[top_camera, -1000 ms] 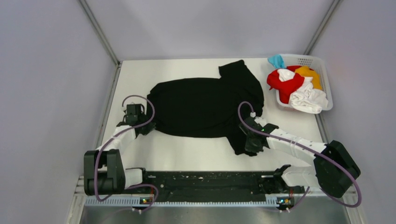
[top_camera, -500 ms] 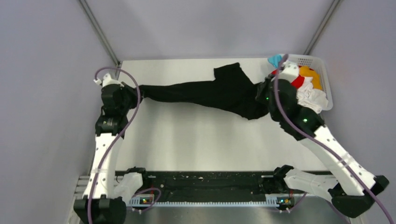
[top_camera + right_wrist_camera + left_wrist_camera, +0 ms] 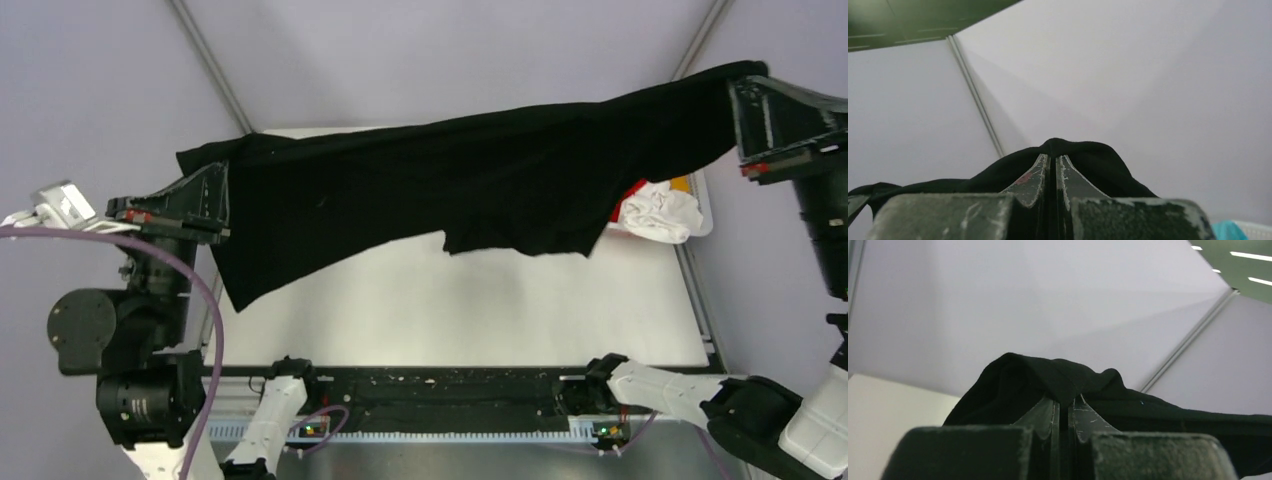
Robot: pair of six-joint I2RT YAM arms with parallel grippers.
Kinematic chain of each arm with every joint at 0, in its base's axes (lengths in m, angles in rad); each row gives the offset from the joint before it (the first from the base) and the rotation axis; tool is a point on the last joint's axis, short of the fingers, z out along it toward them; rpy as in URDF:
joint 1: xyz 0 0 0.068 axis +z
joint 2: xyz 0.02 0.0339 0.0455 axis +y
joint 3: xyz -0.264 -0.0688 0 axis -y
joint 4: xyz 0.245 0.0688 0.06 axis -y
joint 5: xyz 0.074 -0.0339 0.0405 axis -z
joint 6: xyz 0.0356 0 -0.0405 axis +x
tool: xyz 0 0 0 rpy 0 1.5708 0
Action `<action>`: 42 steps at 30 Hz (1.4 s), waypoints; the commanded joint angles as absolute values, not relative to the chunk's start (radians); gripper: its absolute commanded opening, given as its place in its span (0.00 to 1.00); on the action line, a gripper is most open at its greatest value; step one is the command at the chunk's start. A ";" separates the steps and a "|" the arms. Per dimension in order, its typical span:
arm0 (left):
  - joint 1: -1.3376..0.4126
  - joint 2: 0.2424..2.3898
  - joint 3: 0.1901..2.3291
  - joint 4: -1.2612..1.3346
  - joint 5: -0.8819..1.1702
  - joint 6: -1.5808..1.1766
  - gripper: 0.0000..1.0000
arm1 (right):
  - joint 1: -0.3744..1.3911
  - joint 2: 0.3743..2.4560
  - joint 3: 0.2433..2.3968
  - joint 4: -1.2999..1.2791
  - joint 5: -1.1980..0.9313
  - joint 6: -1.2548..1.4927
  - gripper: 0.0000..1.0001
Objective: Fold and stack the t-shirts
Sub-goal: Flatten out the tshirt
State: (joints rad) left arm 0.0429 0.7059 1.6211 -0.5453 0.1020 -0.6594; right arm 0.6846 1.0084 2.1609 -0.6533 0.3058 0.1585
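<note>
Left pincer (image 3: 1064,405): held high above the left edge of the bench (image 3: 450,310), fingers pressed together on a bunched fold of the black t-shirt (image 3: 450,180). In the left wrist view the cloth humps over the fingertips and runs off to the right. The black t-shirt is off the bench, stretched as one wide sheet between the two pincers, from above the left edge to above the far right corner. Its top edge is pulled nearly taut and rises toward the right. Below the left pincer one flap droops lowest. Near the middle the lower edge steps down into a second hanging panel. A shadow lies on the white bench under the cloth. At the far right corner, the basket (image 3: 703,205) is mostly covered by the hanging shirt. A white t-shirt (image 3: 660,212) bulges out of it, with slivers of a red t-shirt (image 3: 632,188) and an orange-yellow t-shirt (image 3: 680,182) just above. Right pincer (image 3: 1053,157): high above the right edge, fingers shut tight on the shirt's other end, with black cloth folded over the tips in the right wrist view.
</note>
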 commanded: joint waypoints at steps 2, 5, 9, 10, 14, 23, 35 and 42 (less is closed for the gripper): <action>0.042 0.733 1.692 -0.590 0.158 -0.651 0.00 | 0.684 1.128 2.306 -0.703 0.302 0.012 0.00; 0.042 0.761 1.681 -0.584 0.182 -0.657 0.00 | 0.684 1.154 2.276 -0.629 0.376 -0.053 0.00; 0.043 0.812 1.539 -0.551 0.166 -0.674 0.00 | 0.683 1.188 2.100 -0.478 0.604 -0.141 0.00; 0.043 0.825 1.495 -0.534 0.143 -0.679 0.00 | 0.683 1.199 2.026 -0.405 0.659 -0.175 0.00; 0.042 0.937 1.319 -0.456 0.076 -0.694 0.00 | 0.584 1.335 1.862 -0.266 0.709 -0.188 0.00; 0.095 1.644 1.419 -0.436 0.058 -0.742 0.98 | 0.351 1.965 1.889 -0.229 0.395 0.050 0.27; 0.093 1.767 1.408 -0.355 0.242 -0.733 0.99 | 0.342 1.989 1.748 -0.264 0.302 0.204 0.99; 0.051 1.808 1.382 -0.319 0.333 -0.709 0.99 | 0.345 1.767 1.312 -0.216 0.055 0.357 0.99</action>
State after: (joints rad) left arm 0.0757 1.7935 1.3628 -0.3817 0.2523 -0.7311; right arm 0.3393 1.8866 1.5009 -0.2783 0.2459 0.2432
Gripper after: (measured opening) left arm 0.987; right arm 0.987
